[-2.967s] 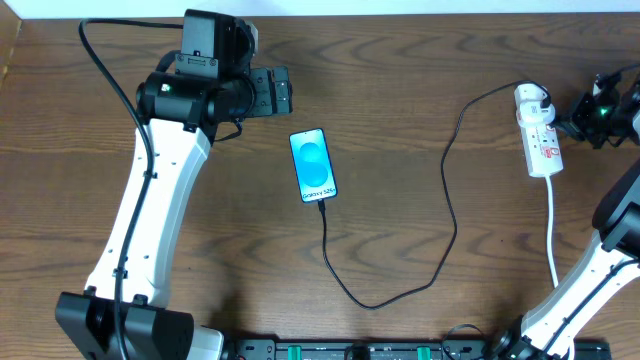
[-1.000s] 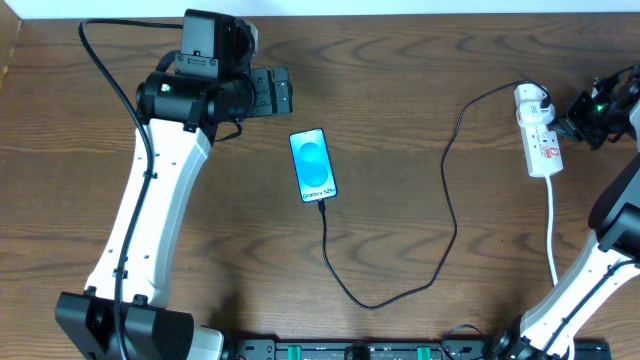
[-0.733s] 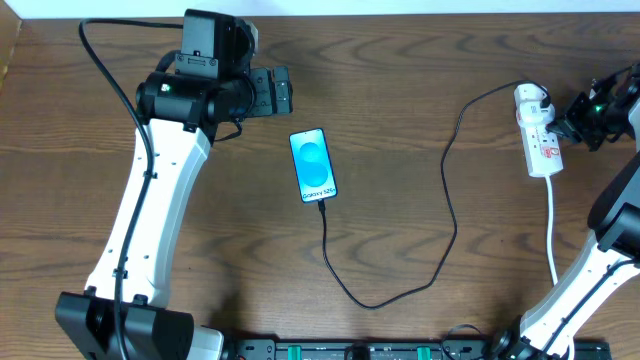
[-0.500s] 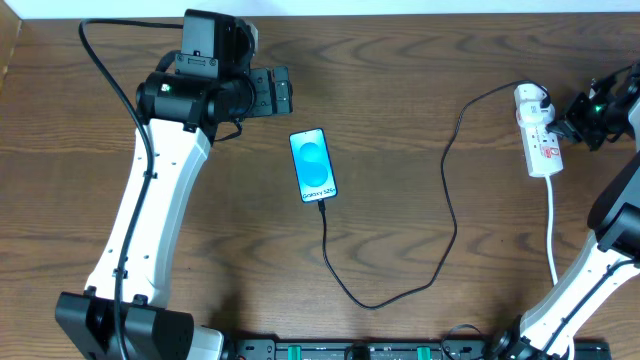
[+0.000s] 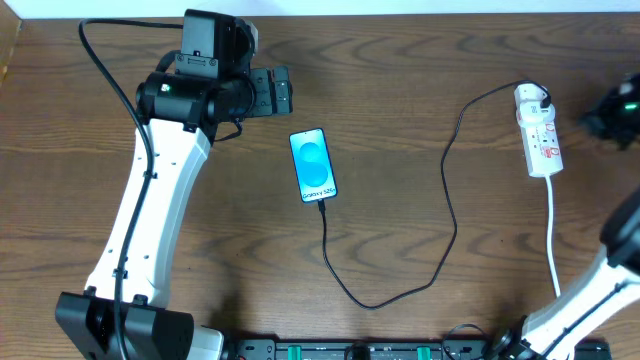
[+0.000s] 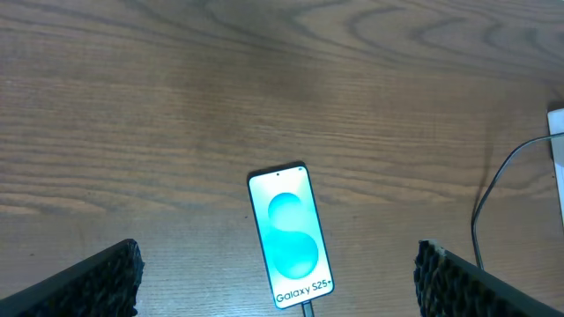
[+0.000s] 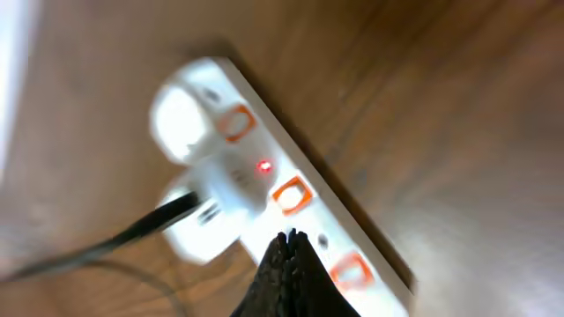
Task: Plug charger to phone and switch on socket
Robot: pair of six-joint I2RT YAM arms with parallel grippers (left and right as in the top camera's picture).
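Note:
The phone (image 5: 313,165) lies face up mid-table with its blue screen lit; it also shows in the left wrist view (image 6: 291,236). The black charger cable (image 5: 445,215) runs from the phone's lower end in a loop to a plug on the white socket strip (image 5: 543,140). Its tip sits in the phone's port (image 6: 306,309). My left gripper (image 5: 278,90) is open and empty, above and left of the phone. My right gripper (image 5: 604,112) is shut and empty, right of the socket. In the right wrist view its tips (image 7: 286,238) hover over the strip (image 7: 304,207), where a small red light (image 7: 263,165) glows.
The strip's white cord (image 5: 552,230) runs toward the front edge. The left arm's white link (image 5: 150,210) crosses the table's left side. The cable loop (image 5: 375,303) lies near the front rail. The table's far edge is just behind the socket.
My right gripper has moved right, away from the socket strip, and is blurred by motion. The left arm, phone and cable have not moved.

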